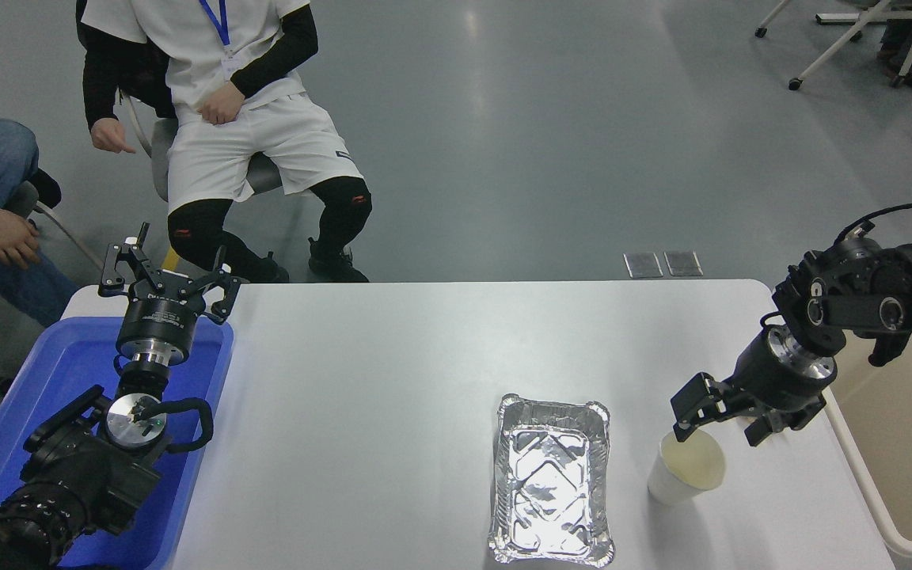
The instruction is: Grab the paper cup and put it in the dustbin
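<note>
White table [393,380] bears all; beige dustbin [860,467] waits off its right edge, handy for the drop. Right gripper [716,418], fingers spread wide, hangs over upright cup [684,469] beside foil tray [551,479], apparently aligning to grasp. Left gripper [163,277] parked, splayed.

Bright, even overhead light, sharp focus, with glare on the foil tray [551,481].

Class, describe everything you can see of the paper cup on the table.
The paper cup is small, white outside, cream inside, tapered with a round rim. It stands upright and looks empty, on the white table just right of the foil tray, apart from it. The open right pincer hovers at its far rim; contact cannot be told.
</note>
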Motion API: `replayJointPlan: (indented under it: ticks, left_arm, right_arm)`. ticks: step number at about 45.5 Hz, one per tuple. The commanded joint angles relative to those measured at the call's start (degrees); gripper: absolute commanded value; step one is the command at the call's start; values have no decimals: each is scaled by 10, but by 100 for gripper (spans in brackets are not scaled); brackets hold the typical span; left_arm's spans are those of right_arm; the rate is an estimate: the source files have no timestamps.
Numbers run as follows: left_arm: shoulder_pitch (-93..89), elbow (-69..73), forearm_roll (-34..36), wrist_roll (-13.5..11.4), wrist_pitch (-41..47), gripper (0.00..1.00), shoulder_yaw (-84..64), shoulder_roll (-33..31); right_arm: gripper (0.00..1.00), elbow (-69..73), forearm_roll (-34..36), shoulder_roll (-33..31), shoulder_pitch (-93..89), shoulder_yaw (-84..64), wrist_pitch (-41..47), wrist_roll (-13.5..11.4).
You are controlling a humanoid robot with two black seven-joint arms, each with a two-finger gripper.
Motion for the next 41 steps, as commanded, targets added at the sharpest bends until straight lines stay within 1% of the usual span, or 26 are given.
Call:
replayJointPlan:
  ticks: [1,10,23,41]
  left_arm:
    - [0,0,0,0,0,99,0,0]
    - [0,0,0,0,0,99,0,0]
    - [0,0,0,0,0,99,0,0]
    - [0,0,0,0,0,99,0,0]
  right_arm:
    - [100,-3,-4,-5,-20,1,-43,0]
    - [100,-6,-27,-6,-23,2,-45,0]
    - [100,-2,-43,-13,-30,2,-42,1]
    - [100,-4,-37,-14,-37,2,-43,0]
